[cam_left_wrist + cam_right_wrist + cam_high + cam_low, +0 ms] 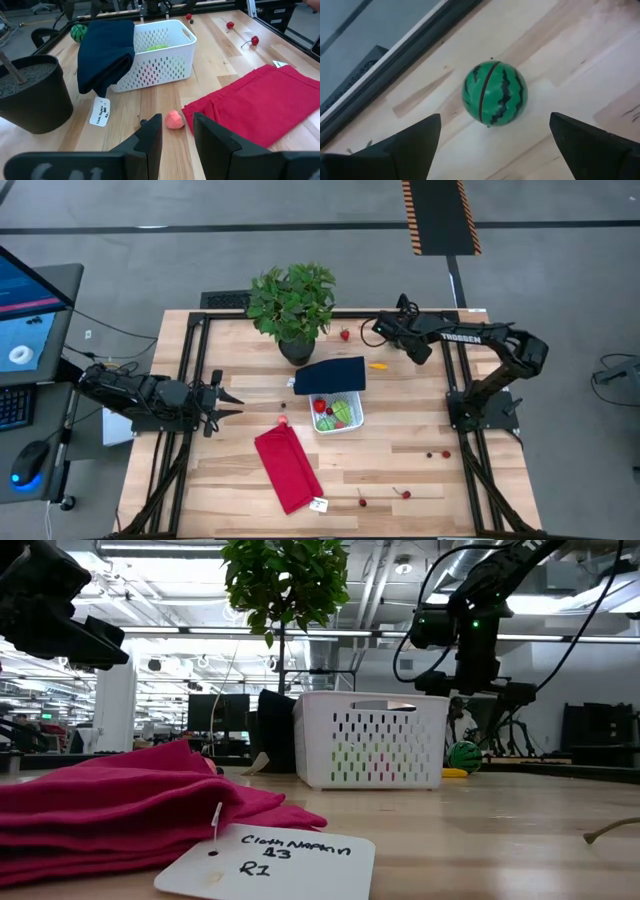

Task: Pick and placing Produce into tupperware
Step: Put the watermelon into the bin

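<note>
Right gripper (490,137) poised over the striped watermelon ball (494,93) on the worktop (580,45), fingers spread wide, nothing held. Left gripper (175,135) near the pink strawberry (174,120), fingers slightly parted, empty. White basket (338,412) mid-worktop, some produce inside.

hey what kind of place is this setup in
Probably a robotics lab or open workshop: two robot arms mounted at a wooden table, a computer monitor beside it, and exposed ceiling ducts over rows of workstations behind.

Bare table surrounds the toy watermelon (494,93) between the right gripper's (495,145) spread fingers; only the table's dark frame rail (395,52) stands beyond.
</note>
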Motion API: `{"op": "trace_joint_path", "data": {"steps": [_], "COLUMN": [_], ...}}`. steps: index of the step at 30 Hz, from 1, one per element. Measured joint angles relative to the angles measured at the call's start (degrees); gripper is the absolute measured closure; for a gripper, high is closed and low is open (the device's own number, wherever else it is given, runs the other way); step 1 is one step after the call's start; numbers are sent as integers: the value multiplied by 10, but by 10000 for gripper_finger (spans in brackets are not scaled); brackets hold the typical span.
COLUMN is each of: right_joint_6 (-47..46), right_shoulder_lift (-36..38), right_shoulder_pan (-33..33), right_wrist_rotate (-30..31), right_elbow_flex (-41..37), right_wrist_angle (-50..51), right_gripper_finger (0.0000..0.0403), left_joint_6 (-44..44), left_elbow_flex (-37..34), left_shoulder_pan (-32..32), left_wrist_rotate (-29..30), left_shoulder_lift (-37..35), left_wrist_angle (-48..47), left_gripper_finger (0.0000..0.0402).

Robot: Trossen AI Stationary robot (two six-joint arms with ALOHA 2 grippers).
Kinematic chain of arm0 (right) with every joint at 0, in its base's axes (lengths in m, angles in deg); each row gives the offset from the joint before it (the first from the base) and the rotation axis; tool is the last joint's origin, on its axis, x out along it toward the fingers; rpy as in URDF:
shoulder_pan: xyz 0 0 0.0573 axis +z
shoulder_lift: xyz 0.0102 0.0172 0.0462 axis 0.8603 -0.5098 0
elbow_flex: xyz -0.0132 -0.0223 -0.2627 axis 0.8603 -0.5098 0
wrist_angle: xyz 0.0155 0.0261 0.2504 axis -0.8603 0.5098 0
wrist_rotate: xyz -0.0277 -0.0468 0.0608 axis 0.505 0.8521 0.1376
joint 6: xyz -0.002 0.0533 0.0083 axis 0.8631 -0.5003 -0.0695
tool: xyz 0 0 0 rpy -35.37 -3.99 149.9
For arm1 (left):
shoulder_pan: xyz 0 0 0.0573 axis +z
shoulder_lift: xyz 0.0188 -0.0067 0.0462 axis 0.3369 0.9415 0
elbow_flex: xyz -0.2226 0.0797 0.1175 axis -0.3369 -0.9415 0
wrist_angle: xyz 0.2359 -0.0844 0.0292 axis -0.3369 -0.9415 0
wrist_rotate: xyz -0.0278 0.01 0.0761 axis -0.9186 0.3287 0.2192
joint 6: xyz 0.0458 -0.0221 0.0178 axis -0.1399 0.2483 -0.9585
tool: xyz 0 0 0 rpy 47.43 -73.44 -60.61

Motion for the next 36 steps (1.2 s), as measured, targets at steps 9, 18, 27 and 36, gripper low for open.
{"op": "trace_joint_path", "data": {"steps": [9, 18, 27, 36], "right_joint_6": [0, -6, -7, -6], "right_shoulder_lift": [-5, -16, -17, -17], "right_shoulder_pan": [-11, -18, -20, -33], "right_wrist_rotate": [-6, -9, -8, -14], "right_elbow_flex": [0, 0, 0, 0], "right_wrist_angle": [-8, -6, -9, -22], "right_gripper_finger": [3, 3, 3, 3], "left_joint_6": [0, 0, 0, 0], "left_elbow_flex": [0, 0, 0, 0], "left_shoulder_pan": [0, 0, 0, 0], "left_wrist_rotate": [0, 0, 0, 0], "left_shoulder_lift": [0, 0, 0, 0], "left_wrist_angle": [0, 0, 0, 0], "left_gripper_finger": [301, 301, 301, 301]}}
